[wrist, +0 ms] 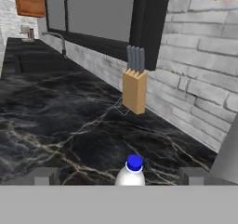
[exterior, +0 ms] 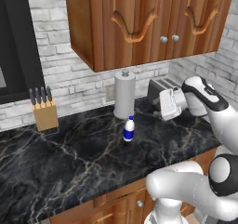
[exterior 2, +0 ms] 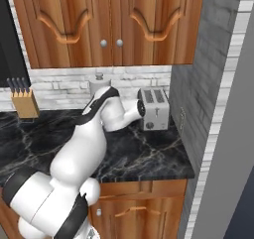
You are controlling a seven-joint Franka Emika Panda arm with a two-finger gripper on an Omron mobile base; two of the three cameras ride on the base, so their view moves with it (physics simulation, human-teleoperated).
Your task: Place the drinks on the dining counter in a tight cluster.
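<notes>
A: What about the small blue-and-white bottle with the rounded cap (exterior: pixel 129 129)? How will it handle?

B: Light and rigid, I'd judge, with smooth plastic sides that could slip. It's narrow and tall for its foot, so a sideways nudge could tip it. I'd take it across the body, at or just below the blue band, not by the cap.

A: Where does it stand?

B: Upright on the black white-veined marble wall counter (exterior: pixel 69 158), just in front of the grey paper-towel roll on its stand (exterior: pixel 124 95). That isn't the dining counter, so it has yet to be carried over.

A: And the two-finger gripper (wrist: pixel 118 175)?

B: Spread wide and holding nothing. In the hand view its two tips rise either side of the bottle's cap (wrist: pixel 134 161), so the bottle sits between them, farther along.

A: What do the views add to each other?

B: The left base view shows the bottle whole and apart from the hand. The hand view shows the wooden knife block (wrist: pixel 135 90) beyond it and a faucet farther off. The right base view shows the silver toaster (exterior 2: pixel 154 108) by the grey brick side wall.
</notes>
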